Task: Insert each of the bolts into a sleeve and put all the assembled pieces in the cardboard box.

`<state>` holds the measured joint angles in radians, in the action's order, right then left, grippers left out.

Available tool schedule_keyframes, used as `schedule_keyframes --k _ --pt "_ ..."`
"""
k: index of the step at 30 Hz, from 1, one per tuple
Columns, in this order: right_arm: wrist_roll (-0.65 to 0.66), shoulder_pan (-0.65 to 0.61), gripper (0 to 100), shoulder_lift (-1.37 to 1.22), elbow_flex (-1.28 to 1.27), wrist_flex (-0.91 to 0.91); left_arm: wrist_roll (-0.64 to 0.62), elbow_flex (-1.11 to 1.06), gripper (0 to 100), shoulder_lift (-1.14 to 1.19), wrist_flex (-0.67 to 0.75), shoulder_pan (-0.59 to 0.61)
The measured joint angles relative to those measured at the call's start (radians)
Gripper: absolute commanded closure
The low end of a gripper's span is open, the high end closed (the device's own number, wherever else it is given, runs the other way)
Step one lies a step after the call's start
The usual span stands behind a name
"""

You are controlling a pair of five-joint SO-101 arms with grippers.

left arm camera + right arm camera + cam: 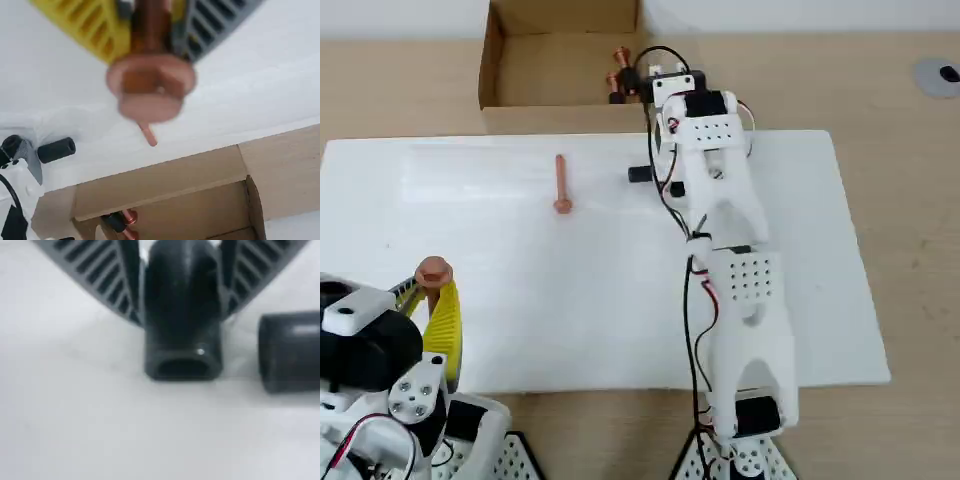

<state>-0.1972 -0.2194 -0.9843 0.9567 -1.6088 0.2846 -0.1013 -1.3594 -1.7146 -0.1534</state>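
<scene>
Between the clamped jaws of the left gripper (150,30), a copper flanged bolt (150,85) hangs over the near-left of the white mat (800,300). Well apart, the right gripper (182,295) pinches a black cylindrical sleeve (182,345) on the mat, with a second sleeve (290,350) just beside it. Misalignment could jam the bolt or nudge the spare away.

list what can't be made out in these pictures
Left wrist view: the bolt in the left gripper is blurred.
Right wrist view: the loose sleeve is cut off by the edge.
</scene>
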Motion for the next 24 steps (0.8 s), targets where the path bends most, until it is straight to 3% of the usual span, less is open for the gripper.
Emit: schedule_keyframes --k 8,16,24 --pt "0.000 0.000 98.8 -0.003 0.020 -0.011 0.000 0.000 99 0.000 0.000 0.000" --pt "0.000 -0.005 98.8 0.003 0.310 -0.163 -0.037 -0.002 99 -0.008 0.046 0.000" --pt "0.052 -0.018 98.8 0.242 0.419 -0.164 -0.061 -0.002 99 -0.008 0.086 0.000"
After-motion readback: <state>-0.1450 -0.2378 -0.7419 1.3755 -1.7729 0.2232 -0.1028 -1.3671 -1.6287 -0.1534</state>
